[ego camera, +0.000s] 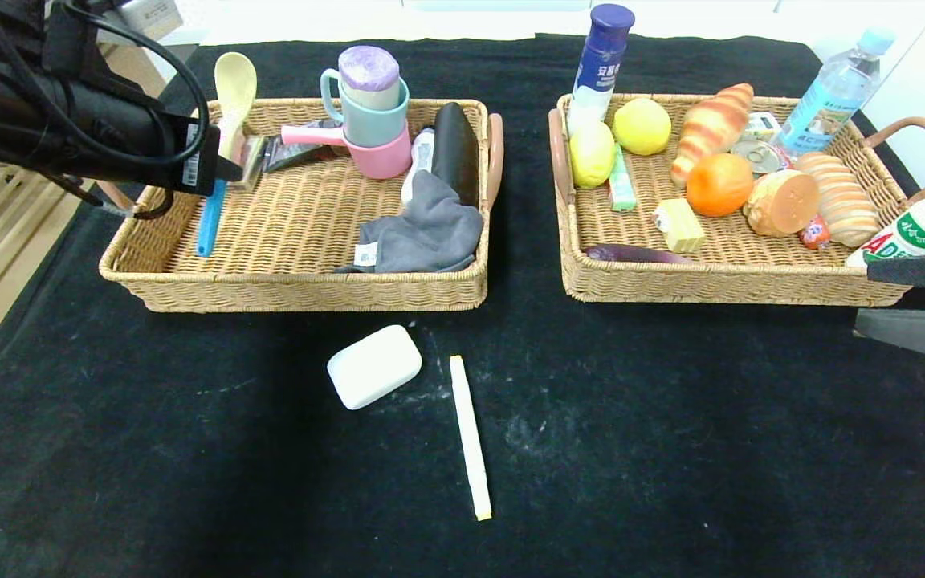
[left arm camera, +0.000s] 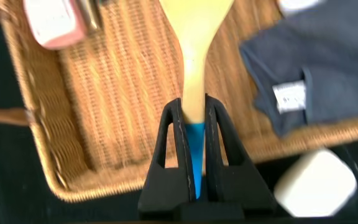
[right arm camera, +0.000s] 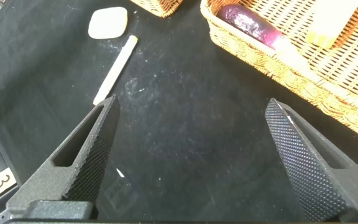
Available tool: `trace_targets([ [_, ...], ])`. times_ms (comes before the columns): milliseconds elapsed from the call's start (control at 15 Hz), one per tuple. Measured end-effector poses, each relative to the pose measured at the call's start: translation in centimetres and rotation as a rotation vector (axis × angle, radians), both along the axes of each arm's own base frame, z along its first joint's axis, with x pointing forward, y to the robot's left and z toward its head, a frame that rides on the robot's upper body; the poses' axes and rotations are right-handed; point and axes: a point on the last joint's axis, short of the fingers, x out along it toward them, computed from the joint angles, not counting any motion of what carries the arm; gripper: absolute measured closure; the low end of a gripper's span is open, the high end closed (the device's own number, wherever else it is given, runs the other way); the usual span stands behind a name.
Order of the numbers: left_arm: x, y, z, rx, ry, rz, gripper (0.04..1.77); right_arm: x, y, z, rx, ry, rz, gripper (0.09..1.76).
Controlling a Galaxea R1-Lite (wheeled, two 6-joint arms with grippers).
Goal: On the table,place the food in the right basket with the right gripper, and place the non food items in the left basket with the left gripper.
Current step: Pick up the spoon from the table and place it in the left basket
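Left gripper (left arm camera: 193,134) is clamped on the spoon (ego camera: 231,96) w/ blue handle, over the left basket (ego camera: 286,293)'s left side. Imo lower it flat b4 letting go so it doesn't tip out. Right gripper (right arm camera: 188,134) sits wide open, parked nr the right basket (ego camera: 719,285).

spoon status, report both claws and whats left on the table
Left claw shut on spoon over left basket. Right claw open, idle near right basket. White soap and pen left on table.
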Motion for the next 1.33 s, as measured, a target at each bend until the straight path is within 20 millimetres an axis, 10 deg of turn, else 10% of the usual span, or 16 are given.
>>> trace_targets([
  [867,5.2,1.2,-2.1,-0.074,-0.066,0.029,1.59,0.0,0.0,0.0,-0.001,0.000,0.000,0.14],
  [1333,5.3,1.3,-2.2,-0.084,-0.063,0.034,0.74,0.1,0.0,-0.1,-0.001,0.003,-0.003,0.14],
])
